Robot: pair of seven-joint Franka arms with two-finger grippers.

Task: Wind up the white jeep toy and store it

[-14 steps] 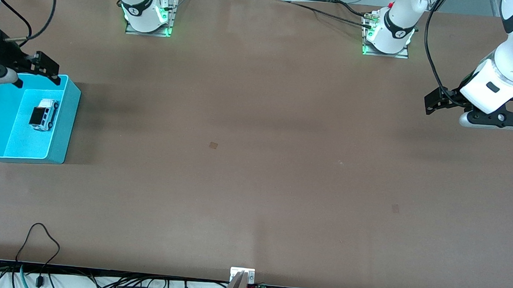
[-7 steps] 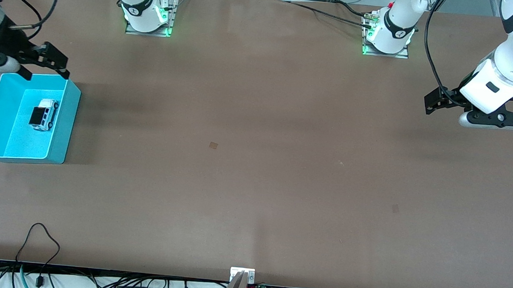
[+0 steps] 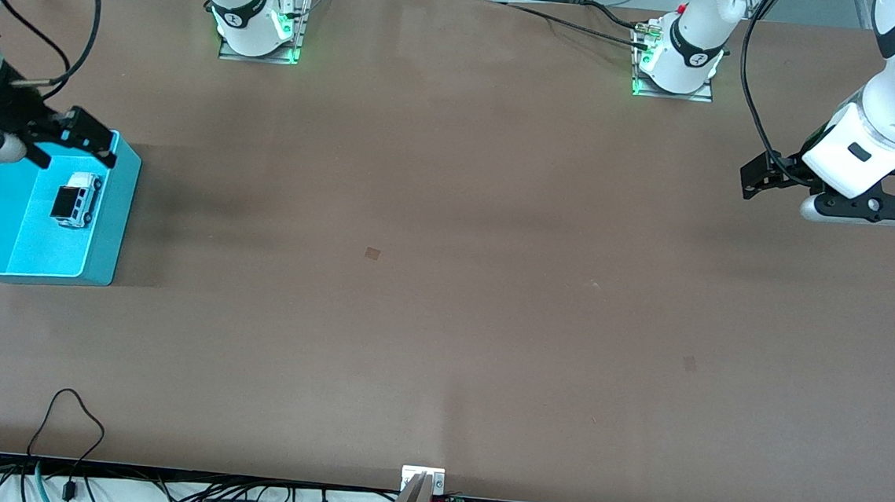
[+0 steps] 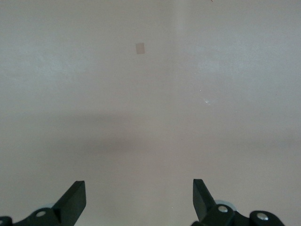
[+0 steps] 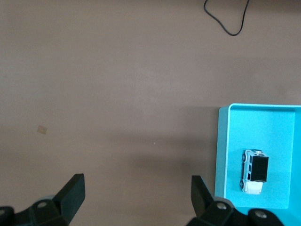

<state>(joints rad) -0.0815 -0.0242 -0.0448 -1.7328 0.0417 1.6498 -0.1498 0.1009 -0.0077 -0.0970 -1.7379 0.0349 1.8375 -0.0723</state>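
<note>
A: We see the white jeep toy (image 3: pixel 76 199) resting on its wheels on the floor of the turquoise bin (image 3: pixel 113 216), black ribbed roof panel facing up; the bin stands on the brown table (image 3: pixel 445 282) at the right arm's end; nothing touches the toy.

B: We agree; in the right wrist view the toy (image 5: pixel 254 171) lies inside the bin (image 5: pixel 221 155), near the wall that faces the middle of the table; a black cable (image 5: pixel 225 19) loops on the table edge nearest the front camera.

A: We find the right gripper (image 3: pixel 73 144) up in the air over the bin's edge nearest the robot bases; its fingers (image 5: pixel 70 193) are spread wide with nothing between them.

B: And the left gripper (image 3: pixel 753 182) hangs over bare table at the left arm's end, well apart from the bin; that arm waits; its fingers (image 4: pixel 73 201) are spread wide too, holding nothing.

A: We also note a small square patch (image 3: pixel 372 253) on the table near its middle; the right wrist view shows it (image 4: pixel 139 48) as well.
</note>
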